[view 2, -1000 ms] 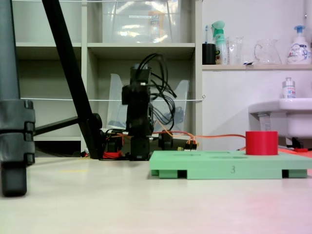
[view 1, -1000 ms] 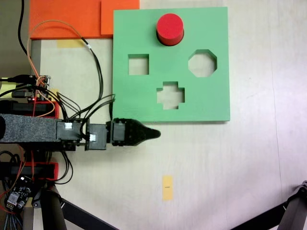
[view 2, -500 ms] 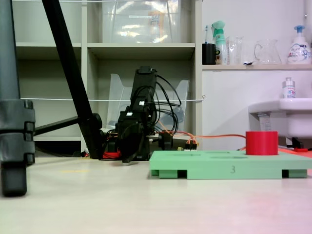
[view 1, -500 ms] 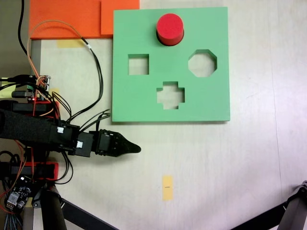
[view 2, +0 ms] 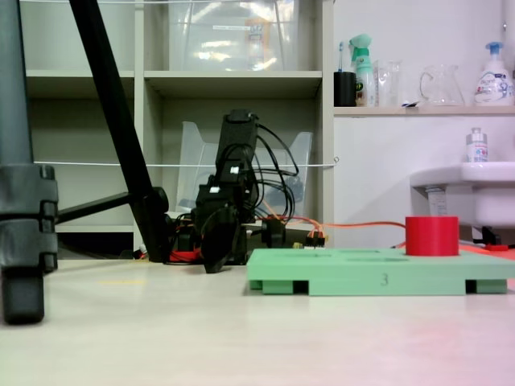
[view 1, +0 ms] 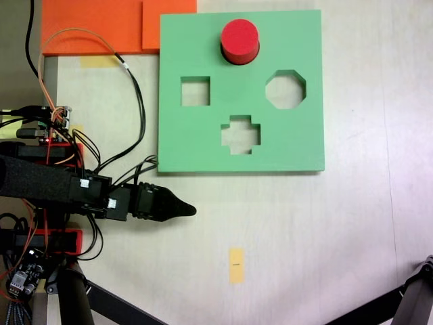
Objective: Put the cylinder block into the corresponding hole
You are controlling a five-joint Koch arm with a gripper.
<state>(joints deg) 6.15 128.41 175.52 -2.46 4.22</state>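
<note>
The red cylinder block [view 1: 240,39] stands upright in the green foam board [view 1: 203,135] near its top edge, with its upper part rising above the board [view 2: 431,236]. It covers the round hole it sits in. My gripper [view 1: 191,210] is well away from it, below and left of the board, low over the bare table. Its black jaws taper to a single point with nothing seen between them. In the low fixed view the gripper [view 2: 214,264] hangs just left of the board's end.
The board also has a square hole [view 1: 195,91], an octagonal hole [view 1: 285,89] and a cross-shaped hole [view 1: 240,134]. Orange foam sheets [view 1: 95,27] lie at the top left. Cables and the arm base [view 1: 47,152] crowd the left edge. A yellow tape mark [view 1: 235,264] lies on the table.
Over the last second the gripper drew back to the left and toward the bottom of the top-down view and dropped low. In the last half second it barely moved. The cylinder stayed put.
</note>
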